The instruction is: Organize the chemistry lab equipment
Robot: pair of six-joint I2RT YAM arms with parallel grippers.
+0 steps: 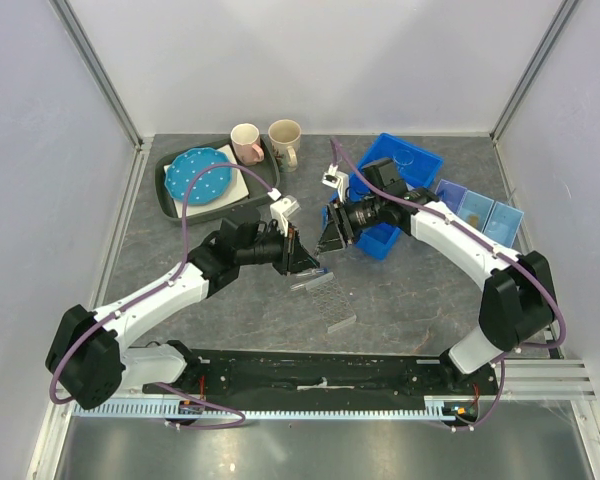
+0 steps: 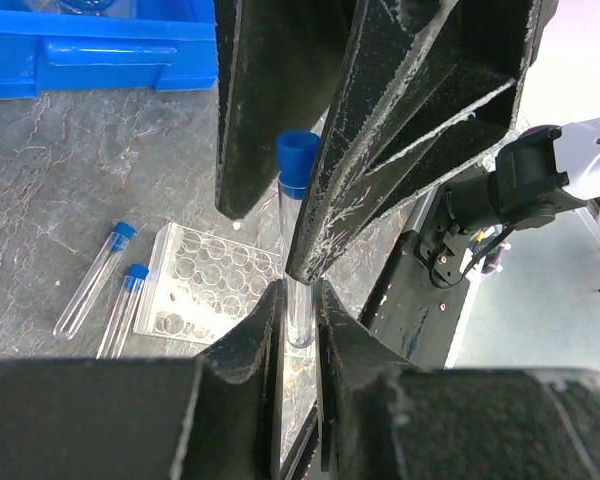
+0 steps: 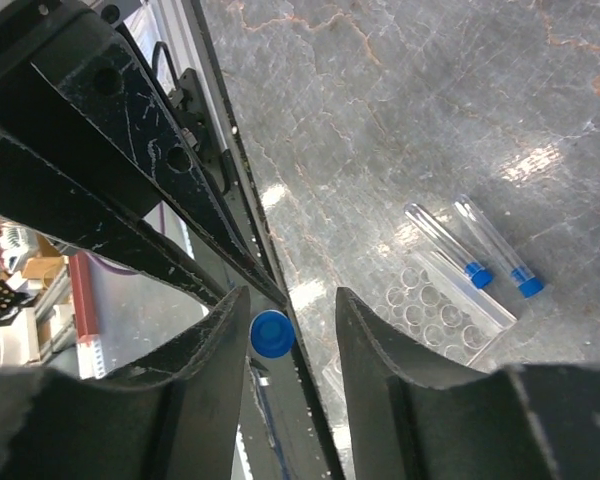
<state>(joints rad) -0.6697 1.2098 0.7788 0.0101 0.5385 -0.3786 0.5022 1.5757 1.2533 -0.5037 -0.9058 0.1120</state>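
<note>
My left gripper (image 2: 298,300) is shut on the lower end of a blue-capped clear tube (image 2: 298,200), which it holds above the table near the middle (image 1: 305,258). My right gripper (image 3: 290,300) faces it from the right (image 1: 330,235). Its jaws are open and straddle the tube's blue cap (image 3: 271,333); the cap lies against one finger, with a gap to the other. Below, the clear tube rack (image 2: 205,285) lies on the table, with two more blue-capped tubes (image 2: 95,280) (image 2: 125,310) loose beside it.
A large blue bin (image 1: 400,165) stands behind the right arm, with small blue trays (image 1: 480,210) to its right. At the back left are a grey tray (image 1: 170,195) with a blue dotted plate and two mugs (image 1: 246,143) (image 1: 285,140). The clear strip nearer the front is the tube rack's edge.
</note>
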